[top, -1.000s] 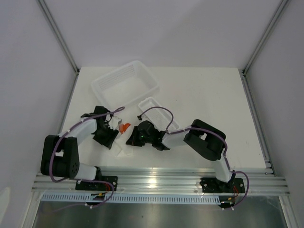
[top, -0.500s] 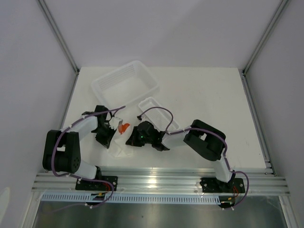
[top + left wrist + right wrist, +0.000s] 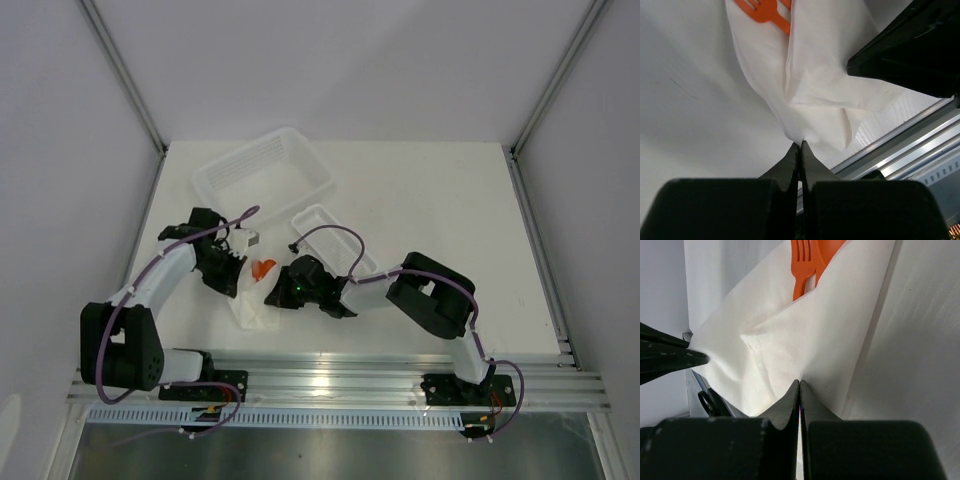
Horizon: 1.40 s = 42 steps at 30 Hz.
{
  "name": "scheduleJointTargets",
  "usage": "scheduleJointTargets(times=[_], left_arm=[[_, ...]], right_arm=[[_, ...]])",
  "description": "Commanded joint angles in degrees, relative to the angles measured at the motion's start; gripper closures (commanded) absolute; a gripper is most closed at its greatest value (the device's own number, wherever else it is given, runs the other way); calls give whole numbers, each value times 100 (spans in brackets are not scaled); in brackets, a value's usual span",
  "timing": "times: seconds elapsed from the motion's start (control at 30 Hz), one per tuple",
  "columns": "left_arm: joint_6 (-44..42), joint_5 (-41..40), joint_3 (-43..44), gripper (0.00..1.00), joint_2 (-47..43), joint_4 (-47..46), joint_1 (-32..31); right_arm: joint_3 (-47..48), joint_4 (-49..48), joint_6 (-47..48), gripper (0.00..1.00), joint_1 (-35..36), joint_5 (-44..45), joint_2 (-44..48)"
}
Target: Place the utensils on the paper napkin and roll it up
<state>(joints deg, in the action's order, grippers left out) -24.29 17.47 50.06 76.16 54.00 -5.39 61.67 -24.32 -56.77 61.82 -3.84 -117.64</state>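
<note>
Paper napkin (image 3: 815,85) now pinched, left gripper (image 3: 800,144).

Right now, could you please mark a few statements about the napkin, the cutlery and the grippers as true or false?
1. The left gripper and the right gripper are both shut on the paper napkin. True.
2. The utensils lie in the small tray. False: they sit inside the folded napkin, with their orange ends poking out.
3. An orange fork shows its tines beyond the napkin's edge. True.
4. The large basket stands at the table's near edge. False: it stands at the far left of the table.
</note>
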Motion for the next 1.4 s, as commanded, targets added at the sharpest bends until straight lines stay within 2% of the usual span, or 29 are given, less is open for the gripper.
scheduleJointTargets(times=[0.0,0.43,0.67,1.0,1.23,1.37], left_arm=[[-137,511,223,99,-102,146,-172],[-23,1126,785,99,250,-3,-1052],[118,1092,830,99,969,-346,-1315],[206,1012,900,99,1445,-636,-1342],[197,775,838,99,1542,-733,-1351],[162,740,795,99,1533,-741,-1342]], right_arm=[[56,252,123,100,32,225,-127],[73,340,131,100,14,243,-153],[47,366,131,100,14,295,-83],[-41,375,175,100,32,357,171],[-6,735,474,100,58,549,602],[-6,1051,650,96,67,629,918]])
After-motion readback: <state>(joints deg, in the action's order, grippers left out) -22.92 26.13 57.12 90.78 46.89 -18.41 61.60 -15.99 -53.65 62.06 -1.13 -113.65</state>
